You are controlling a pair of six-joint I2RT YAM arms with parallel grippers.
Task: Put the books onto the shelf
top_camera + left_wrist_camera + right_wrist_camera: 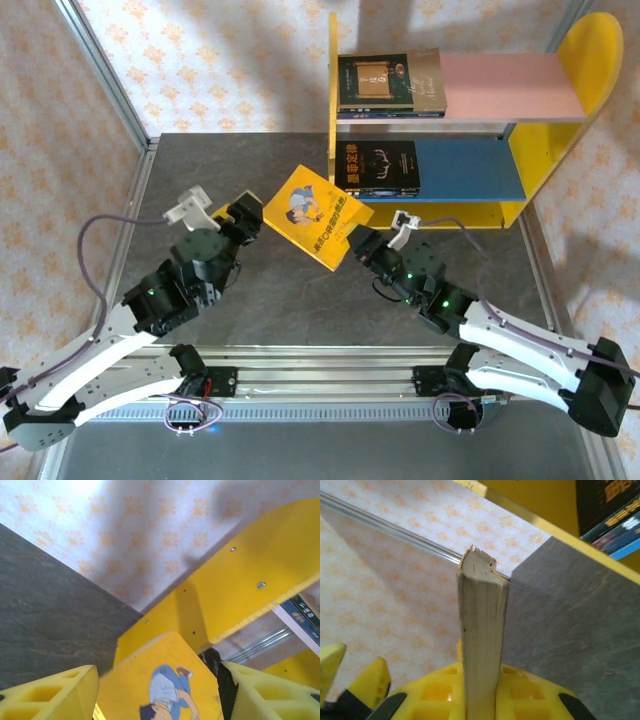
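Yellow paperback (318, 215) aloft over the table (280, 300), tilted. Pinched midway along its 4 o'clock edge by the right gripper (350, 238), pressed tight on the page edge. Left gripper (252, 216) at the book's 9 o'clock, fingers (50, 697) spread. Shelf (333, 110) at 1 o'clock: dark paperback (390, 85) on pink upper board (510, 85), second dark paperback (378, 168) on blue lower board (465, 165).

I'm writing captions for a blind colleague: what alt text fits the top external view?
The right gripper clamps the middle of one edge of a yellow cartoon-cover book above the dark table, while the open left gripper sits at its left corner. Behind them, a yellow-sided shelf has dark books lying flat on its pink upper board and blue lower board.
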